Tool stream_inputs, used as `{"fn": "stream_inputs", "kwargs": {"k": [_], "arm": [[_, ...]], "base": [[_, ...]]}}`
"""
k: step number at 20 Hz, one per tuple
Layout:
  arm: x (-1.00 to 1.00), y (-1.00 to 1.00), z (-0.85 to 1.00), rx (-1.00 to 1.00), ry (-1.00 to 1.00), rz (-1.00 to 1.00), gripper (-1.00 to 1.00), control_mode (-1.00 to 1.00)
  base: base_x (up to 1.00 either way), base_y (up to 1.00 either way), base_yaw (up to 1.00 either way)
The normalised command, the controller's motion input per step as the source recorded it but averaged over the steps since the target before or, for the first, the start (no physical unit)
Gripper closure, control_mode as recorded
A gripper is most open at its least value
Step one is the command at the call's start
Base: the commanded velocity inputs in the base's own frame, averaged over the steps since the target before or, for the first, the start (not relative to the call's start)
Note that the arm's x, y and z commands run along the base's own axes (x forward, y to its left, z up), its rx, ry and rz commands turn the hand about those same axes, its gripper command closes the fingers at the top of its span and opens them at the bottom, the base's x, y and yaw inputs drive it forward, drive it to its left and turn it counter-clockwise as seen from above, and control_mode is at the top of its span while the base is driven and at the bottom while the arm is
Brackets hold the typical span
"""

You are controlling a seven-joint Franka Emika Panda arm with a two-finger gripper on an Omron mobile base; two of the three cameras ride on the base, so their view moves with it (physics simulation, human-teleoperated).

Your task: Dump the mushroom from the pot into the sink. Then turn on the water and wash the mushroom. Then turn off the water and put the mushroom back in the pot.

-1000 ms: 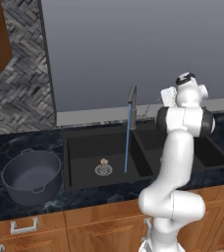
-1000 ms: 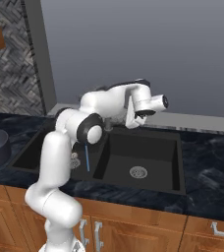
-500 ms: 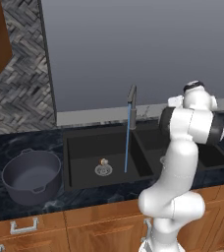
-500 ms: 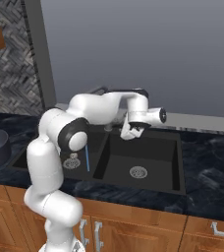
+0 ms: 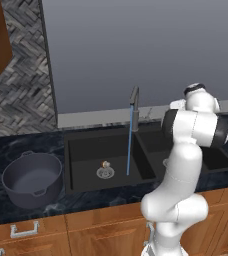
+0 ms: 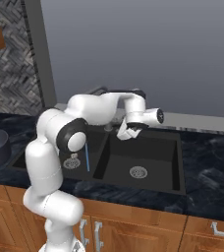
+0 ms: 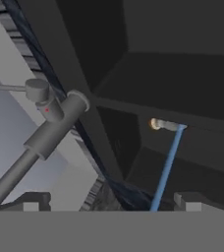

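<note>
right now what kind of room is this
A simulated home kitchen, by the look of it: a black double-basin sink set in a dark marbled counter, a grey faucet running a blue stream of water, and wooden cabinets below. A dark pot stands beside the sink.

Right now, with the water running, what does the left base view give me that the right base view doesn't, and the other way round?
Left base view: the whole pot, empty, on the counter left of the sink. There the arm's elbow stands in front of the right-hand basin.

Right base view: the tool, open, hanging over the back of the right-hand basin, and that basin's drain.

Both: the faucet, the mushroom lying beside the wider basin's drain, and the blue stream of water falling into the wider basin.
</note>
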Motion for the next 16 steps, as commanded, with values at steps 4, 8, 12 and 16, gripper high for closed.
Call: {"fn": "stream_inputs", "kwargs": {"k": [4,8,12,16], "arm": [[0.03,-0.40,0.00,0.13,0.17,0.00,-1.00,-1.00],[0.14,-0.22,-0.05,0.10,0.14,0.00,-1.00,-1.00],[0.27,0.00,-0.21,0.01,0.12,0.00,-1.00,-1.00],[0.32,0.00,-0.31,0.00,0.09,0.00,-1.00,-1.00]], "base": [[0.00,0.00,0.00],[0.00,0.00,0.00],[0.00,0.00,0.00],[0.00,0.00,0.00]]}}
